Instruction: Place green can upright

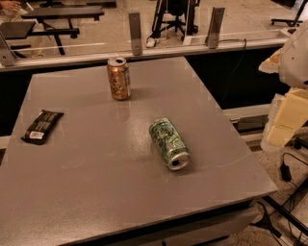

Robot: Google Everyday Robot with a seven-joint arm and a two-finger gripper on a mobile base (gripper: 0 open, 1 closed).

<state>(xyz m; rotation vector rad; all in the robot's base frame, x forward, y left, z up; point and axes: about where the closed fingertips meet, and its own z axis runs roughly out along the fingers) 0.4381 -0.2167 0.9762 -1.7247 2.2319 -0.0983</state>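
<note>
Green can [168, 143]: lying on its side on the grey table [96, 158], a little right of the table's centre and somewhat nearer the front edge than the far edge. Its silver top, with the opening visible, points toward the table's front right corner; its base points toward the far left. The label is green and white. The can rests directly on the table surface and touches no other object.

Gripper [284, 120]: positioned off the table, beyond its right edge, at about the middle of that edge's length. It shows as pale cream blocks below a rounded white section of the arm. The gripper is fully open. It holds nothing that can be seen. The green can lies well apart from it, further in over the table, with bare table surface and the table's right edge between the two.

Orange-brown can [119, 78]: standing upright on the table, close to the far edge and near the middle of that edge. It is well apart from the green can.

Black packet [42, 126]: lying flat on the table near the left edge, with a small white label at the end nearer the table's front.

Beyond the table's far edge: a low rail with grey metal posts [135, 32], and past it an office chair [174, 14] on a light floor. Dark cables [284, 168] lie on the floor off the table's front right corner.
</note>
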